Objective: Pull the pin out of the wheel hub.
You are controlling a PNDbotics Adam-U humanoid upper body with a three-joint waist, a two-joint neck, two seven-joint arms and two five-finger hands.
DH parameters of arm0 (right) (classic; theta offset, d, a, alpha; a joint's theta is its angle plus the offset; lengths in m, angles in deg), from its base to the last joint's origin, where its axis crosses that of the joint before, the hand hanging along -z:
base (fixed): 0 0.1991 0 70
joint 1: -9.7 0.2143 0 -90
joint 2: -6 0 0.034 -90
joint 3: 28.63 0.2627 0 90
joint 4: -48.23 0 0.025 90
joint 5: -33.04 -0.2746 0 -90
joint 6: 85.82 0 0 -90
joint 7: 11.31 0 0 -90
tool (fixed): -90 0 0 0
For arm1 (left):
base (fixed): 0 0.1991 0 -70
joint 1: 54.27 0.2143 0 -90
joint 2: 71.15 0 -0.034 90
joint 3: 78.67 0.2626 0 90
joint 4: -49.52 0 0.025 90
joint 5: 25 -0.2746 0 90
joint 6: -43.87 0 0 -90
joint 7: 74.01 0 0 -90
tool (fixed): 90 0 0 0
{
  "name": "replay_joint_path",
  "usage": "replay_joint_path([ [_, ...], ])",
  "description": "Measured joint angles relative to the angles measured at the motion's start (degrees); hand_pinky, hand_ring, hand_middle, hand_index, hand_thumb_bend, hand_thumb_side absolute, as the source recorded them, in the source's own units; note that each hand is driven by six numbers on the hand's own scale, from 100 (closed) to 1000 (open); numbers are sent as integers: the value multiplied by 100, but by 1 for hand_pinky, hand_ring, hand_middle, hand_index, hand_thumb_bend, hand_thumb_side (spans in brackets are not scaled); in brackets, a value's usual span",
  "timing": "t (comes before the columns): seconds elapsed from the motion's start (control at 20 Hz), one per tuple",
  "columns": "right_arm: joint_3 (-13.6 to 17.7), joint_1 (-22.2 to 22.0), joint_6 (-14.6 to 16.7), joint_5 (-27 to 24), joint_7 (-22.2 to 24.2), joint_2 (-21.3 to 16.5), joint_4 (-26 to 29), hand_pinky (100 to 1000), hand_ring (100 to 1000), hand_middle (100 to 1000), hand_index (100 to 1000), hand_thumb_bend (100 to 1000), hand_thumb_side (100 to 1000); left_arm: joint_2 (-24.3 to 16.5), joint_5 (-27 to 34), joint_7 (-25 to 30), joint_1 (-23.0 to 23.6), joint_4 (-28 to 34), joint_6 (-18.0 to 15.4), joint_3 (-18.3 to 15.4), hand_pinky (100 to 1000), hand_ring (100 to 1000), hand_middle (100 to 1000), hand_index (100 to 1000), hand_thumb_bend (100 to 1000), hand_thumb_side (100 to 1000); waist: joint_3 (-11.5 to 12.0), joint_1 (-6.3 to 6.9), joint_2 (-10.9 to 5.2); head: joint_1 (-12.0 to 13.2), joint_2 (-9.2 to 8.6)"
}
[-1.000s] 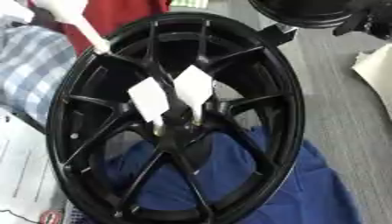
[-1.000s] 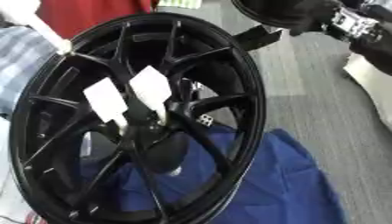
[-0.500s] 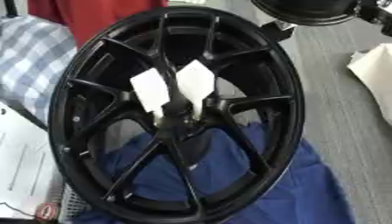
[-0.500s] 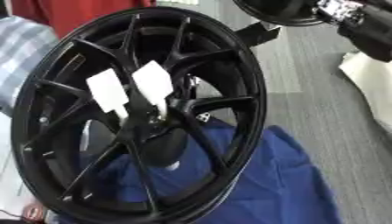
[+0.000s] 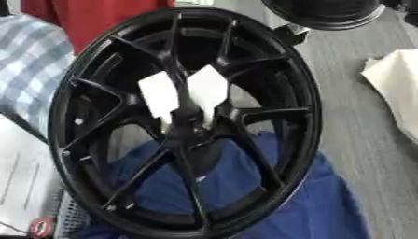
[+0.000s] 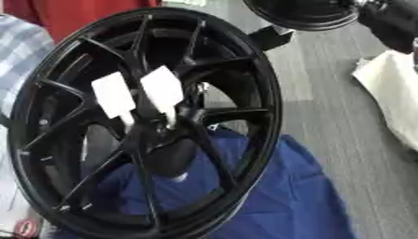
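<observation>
Filling most of your view is the black wheel hub point(image 5: 184, 121), standing on edge and tilted, its thin spokes running out from a dark centre boss to the rim. Two white tags point(image 5: 184, 93) sit side by side on the face of the hub just above the centre, fanned out like a pair of small flags; their lower ends narrow down into the boss. They seem to belong to the pin, though you cannot make out its shaft against the black metal.

The hub's lower rim rests on a blue cloth point(image 6: 277, 196) that spreads out beneath it and to the right, and you can see the cloth through the gaps between the lower spokes. Beyond the cloth lies the grey carpeted floor.

Neither of your hands shows in either eye view, so you cannot tell whether they are released or clenched, and nothing is grasping the tags or the hub.

At the top right a second round black object point(image 5: 323, 11) hangs just past the hub's upper rim. A crumpled white sheet point(image 5: 396, 88) lies at the right edge, well apart from the hub. To the left you see blue-checked fabric point(image 5: 29, 70), with red fabric point(image 5: 73, 16) above it, and white papers point(image 5: 20, 186) at the lower left.
</observation>
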Motion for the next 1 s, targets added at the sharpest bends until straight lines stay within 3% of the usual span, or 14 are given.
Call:
replay_joint_path([
  [0.05, 1, 3, 2, -11, -5, 0, 7, 935, 744, 585, 762, 100, 531, 1, 17, 1, 165, 9, -19, -50, 886, 878, 867, 908, 703, 601, -10, -9, -9, 6, -4],
  [0.1, 3, 5, 5, -20, -10, 0, 18, 935, 744, 585, 762, 100, 528, 3, 58, -18, 299, 41, -39, -110, 868, 854, 829, 868, 580, 558, -17, -17, -12, 16, -6],
  [0.25, 38, 13, 27, -49, -40, 0, 31, 934, 744, 585, 762, 100, 521, 40, 254, -185, 414, 244, -100, -353, 832, 805, 774, 810, 519, 550, -12, -47, -14, 26, -7],
  [0.5, 110, 34, 83, -111, -133, 0, 82, 933, 743, 584, 761, 100, 498, 461, 701, -633, 264, 901, -141, -1024, 814, 789, 764, 802, 546, 518, 15, -130, -21, -3, -8],
  [0.65, 160, 69, 135, -143, -218, 0, 137, 932, 743, 584, 761, 100, 490, 864, 988, -918, 483, 1351, -93, -1398, 809, 783, 757, 802, 565, 503, -16, -159, -21, -8, -51],
  [0.85, 187, 155, 178, -174, -292, 3, 195, 931, 742, 583, 761, 100, 482, 1447, 1368, -1301, 927, 1959, -233, -1461, 808, 780, 750, 797, 556, 491, -113, -231, -13, 19, -89],
  [1.0, 193, 217, 193, -195, -318, 5, 241, 931, 742, 583, 761, 100, 440, 1890, 1651, -1580, 1227, 2407, -380, -1248, 808, 780, 752, 798, 551, 493, -173, -259, 6, 67, -138],
])
